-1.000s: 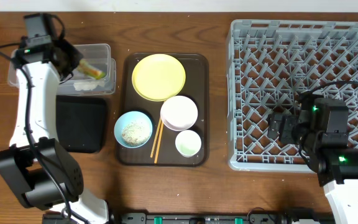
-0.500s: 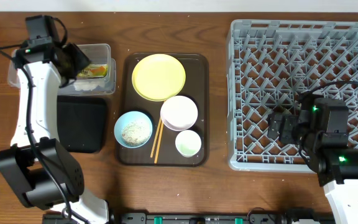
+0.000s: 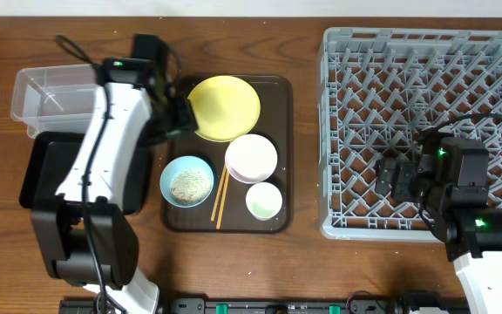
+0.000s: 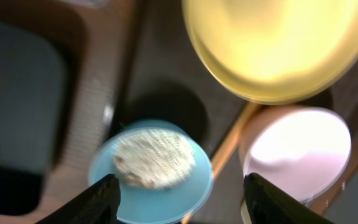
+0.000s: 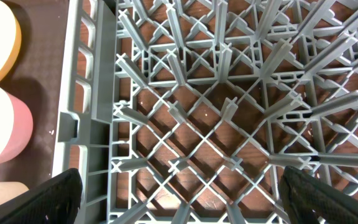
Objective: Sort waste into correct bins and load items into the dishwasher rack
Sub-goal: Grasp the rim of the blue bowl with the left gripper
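Hovering above the dark brown serving tray (image 3: 282, 113), the left hand (image 4: 185, 202), apart and empty, frames the light blue bowl (image 3: 187, 181) of rice scraps (image 4: 154, 158), which we judge the next waste to bin; the right hand (image 5: 188, 196) hangs wide apart over the dishwasher rack (image 3: 425, 52).

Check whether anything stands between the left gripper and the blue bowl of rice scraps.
Nothing visible does. The open left gripper hangs above the tray with the blue bowl uncovered below; chopsticks, white bowl and yellow plate lie beside it, not over it.
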Robot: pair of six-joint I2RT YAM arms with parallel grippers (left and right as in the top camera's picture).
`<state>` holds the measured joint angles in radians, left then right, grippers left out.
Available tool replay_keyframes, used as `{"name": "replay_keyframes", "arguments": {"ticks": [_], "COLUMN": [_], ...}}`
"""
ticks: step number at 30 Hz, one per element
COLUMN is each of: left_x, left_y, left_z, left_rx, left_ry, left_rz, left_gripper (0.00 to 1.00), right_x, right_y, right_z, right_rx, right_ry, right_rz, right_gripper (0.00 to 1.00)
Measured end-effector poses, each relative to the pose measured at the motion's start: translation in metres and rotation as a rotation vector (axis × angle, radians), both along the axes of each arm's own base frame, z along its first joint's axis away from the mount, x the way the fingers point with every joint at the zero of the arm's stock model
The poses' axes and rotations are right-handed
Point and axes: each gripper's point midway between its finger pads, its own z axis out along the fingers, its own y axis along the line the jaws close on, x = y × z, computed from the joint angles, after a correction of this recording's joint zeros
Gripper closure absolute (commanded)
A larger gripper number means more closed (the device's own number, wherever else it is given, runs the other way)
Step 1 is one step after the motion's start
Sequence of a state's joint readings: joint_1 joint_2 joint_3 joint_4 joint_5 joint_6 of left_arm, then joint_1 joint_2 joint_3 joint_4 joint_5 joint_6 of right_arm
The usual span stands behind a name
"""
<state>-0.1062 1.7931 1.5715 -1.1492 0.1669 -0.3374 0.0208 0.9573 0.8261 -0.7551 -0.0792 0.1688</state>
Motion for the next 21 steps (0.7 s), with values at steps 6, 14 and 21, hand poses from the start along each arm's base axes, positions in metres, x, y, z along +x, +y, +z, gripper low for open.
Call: {"name": "replay_keyframes", "arguments": {"ticks": [6, 14, 21], "left_x": [-0.033, -0.063, -0.074], "left_y": [-0.029, -0.037, -0.05], "left_z": [-0.026, -0.07, -0.097], "left_rx": [0.021, 0.048, 0.05], "left_ry": [0.102, 0.174, 0.16], "left_rz": [-0.102, -0.149, -0.205], "left_gripper": [0.35, 0.48, 0.56], "right_x": [0.0, 0.0, 0.0], "right_y": [0.0, 0.0, 0.0], "right_z": [0.0, 0.0, 0.0], "right_rx": [0.0, 0.0, 0.0], "right_ry": [0.0, 0.0, 0.002], "right_rz": [0.0, 0.0, 0.0], "right_gripper": [0.01, 0.01, 0.01]}}
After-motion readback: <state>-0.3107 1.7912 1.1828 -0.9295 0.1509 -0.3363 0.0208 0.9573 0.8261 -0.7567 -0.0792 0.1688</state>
